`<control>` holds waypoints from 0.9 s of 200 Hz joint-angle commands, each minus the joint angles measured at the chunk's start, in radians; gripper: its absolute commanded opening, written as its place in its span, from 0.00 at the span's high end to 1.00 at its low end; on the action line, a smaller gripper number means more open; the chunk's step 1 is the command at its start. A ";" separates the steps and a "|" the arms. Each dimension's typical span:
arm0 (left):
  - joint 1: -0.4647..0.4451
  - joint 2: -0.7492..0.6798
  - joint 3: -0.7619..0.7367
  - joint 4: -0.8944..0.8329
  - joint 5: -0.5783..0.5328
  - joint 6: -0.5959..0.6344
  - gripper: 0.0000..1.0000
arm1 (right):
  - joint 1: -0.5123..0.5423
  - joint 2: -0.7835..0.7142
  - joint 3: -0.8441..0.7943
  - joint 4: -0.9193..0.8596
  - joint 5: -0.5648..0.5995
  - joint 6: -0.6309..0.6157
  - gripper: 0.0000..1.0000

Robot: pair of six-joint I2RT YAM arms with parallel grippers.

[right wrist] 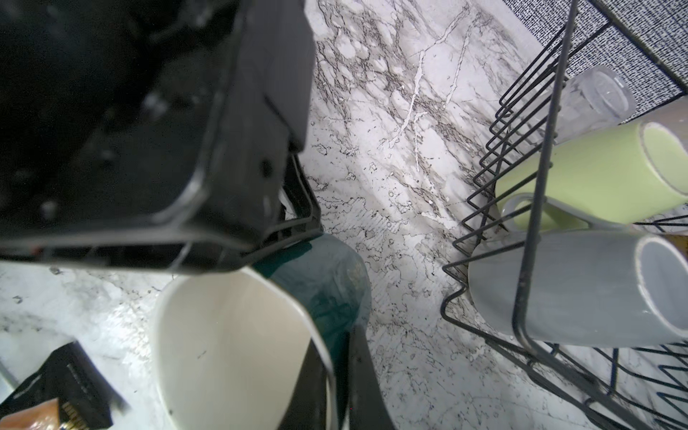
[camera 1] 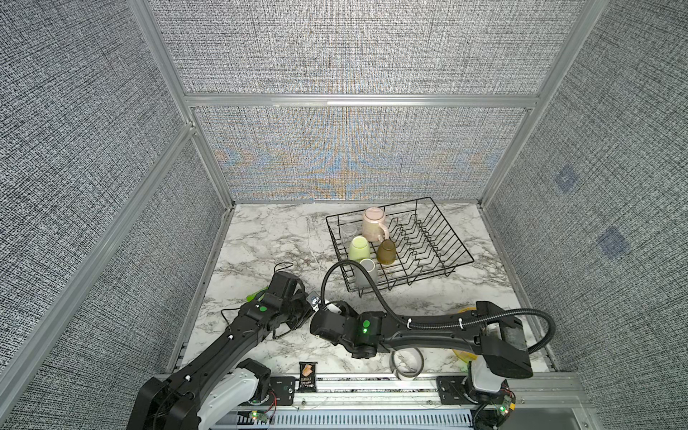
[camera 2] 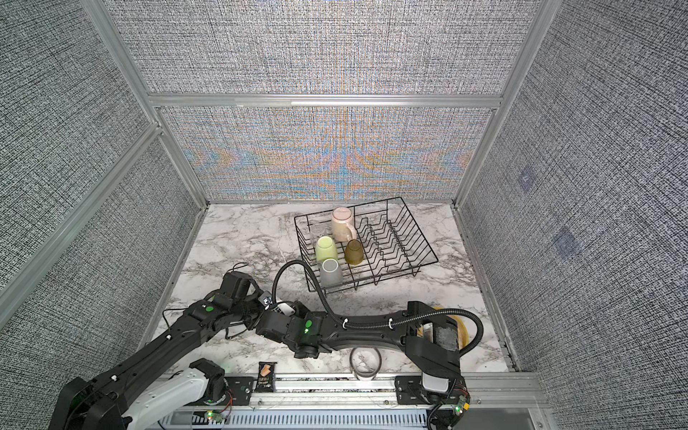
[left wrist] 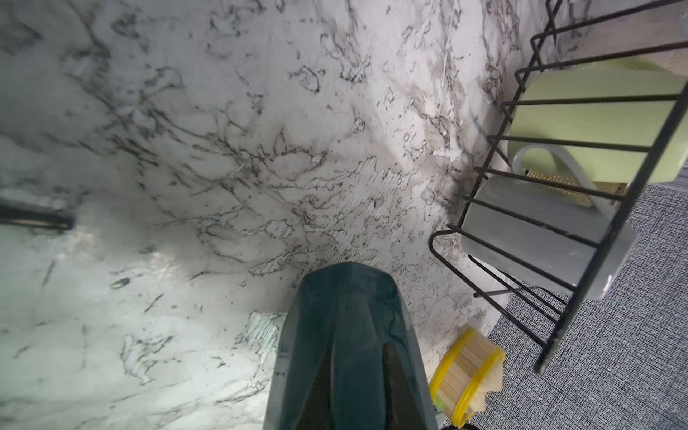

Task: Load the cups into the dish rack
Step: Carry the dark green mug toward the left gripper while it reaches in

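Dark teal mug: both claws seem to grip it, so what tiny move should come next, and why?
Probably the right gripper opens: it and the left gripper both seem to pinch the dark teal mug, the last cup outside the dish rack, so one must let go before the other carries it.

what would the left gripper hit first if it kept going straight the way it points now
Apart from the teal mug in its grip, the left gripper would likely meet the bare marble table first. The dish rack lies off to one side of that line, though depth is hard to judge.
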 commanded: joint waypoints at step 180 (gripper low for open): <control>0.000 -0.268 0.184 -0.057 -0.063 0.417 1.00 | -0.252 -0.510 -0.390 0.250 -0.639 0.179 0.27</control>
